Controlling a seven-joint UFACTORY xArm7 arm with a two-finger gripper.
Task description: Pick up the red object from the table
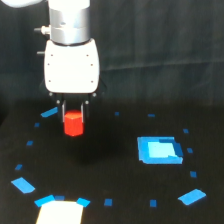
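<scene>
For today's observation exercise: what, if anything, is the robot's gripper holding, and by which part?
The gripper holds the small red-orange hexagonal block by its upper part, fingers on opposite sides; the lower part hangs free.

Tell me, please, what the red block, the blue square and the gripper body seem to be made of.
Red object: probably plastic or painted wood, since it has an even bright colour, flat facets and no grain visible.
Blue square patch: looks like flat tape or paper; it lies flush on the black table.
Gripper body: smooth white housing, likely moulded plastic, under a metallic-looking grey cylinder.

Jaws grip red object (73, 124) aloft
</scene>
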